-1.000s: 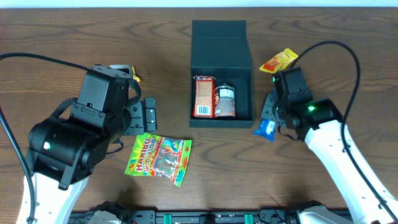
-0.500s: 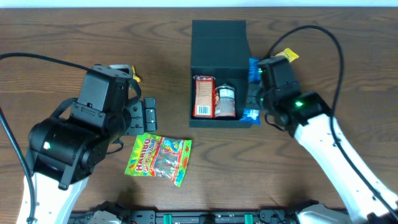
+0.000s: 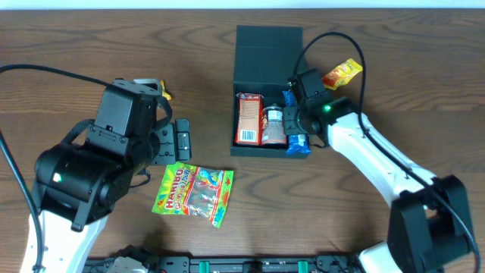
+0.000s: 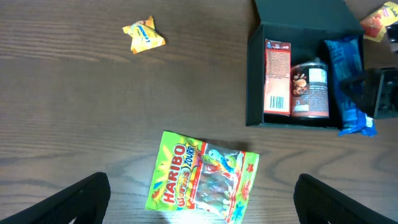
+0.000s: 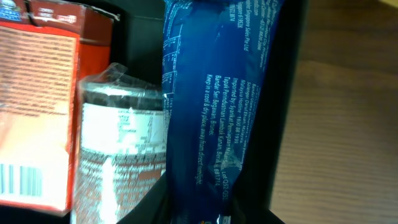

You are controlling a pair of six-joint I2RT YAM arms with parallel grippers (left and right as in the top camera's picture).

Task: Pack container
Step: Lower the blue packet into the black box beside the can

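On the dark wood desk (image 3: 91, 38) the container (image 3: 269, 47) sits open at upper centre, and my right hand (image 3: 297, 121) grips the blue packet (image 5: 217, 112) lengthwise over the slot right of the can (image 3: 274, 123) — the one gap I judge it fits — my left hand (image 3: 182, 142) released, idle.

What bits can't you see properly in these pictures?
- Whether the blue packet touches the container's floor: the right gripper covers it overhead, and the right wrist view is too close.
- The small yellow packet's writing: too small in the left wrist view; overhead, the left arm hides most of it.
- The orange packet: cut off by the left wrist view's edge.
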